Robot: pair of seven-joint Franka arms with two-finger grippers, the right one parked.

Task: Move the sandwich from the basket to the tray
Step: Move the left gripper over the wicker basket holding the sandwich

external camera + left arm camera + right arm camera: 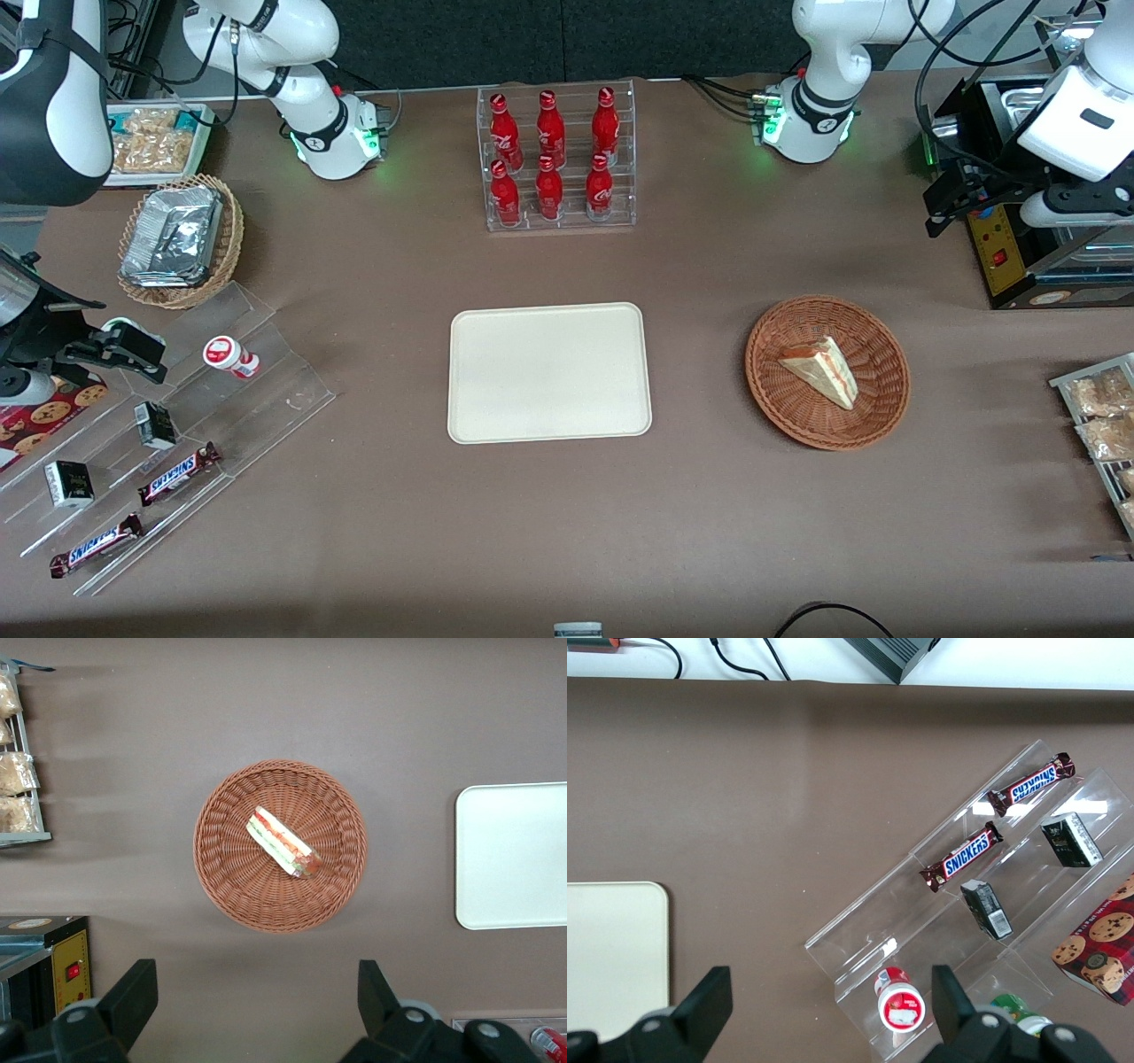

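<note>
While six red bottles [554,155] stand in a clear rack [558,221] at twelve o'clock from the tray [549,372], nothing crowds the basket [788,412] on the brown surface [709,514]. One sandwich [822,370] lies in it, well below the gripper [257,1010], whose fingers [133,997] are spread wide.

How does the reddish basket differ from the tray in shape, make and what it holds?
The basket is round, woven and reddish-brown; the tray is a smooth cream rectangle with rounded corners. The basket holds the sandwich; the tray holds nothing. The basket is a shallow bowl; the tray is flat with a low rim. Both rest on the brown table. The gripper hangs open above the table beside the basket.
</note>
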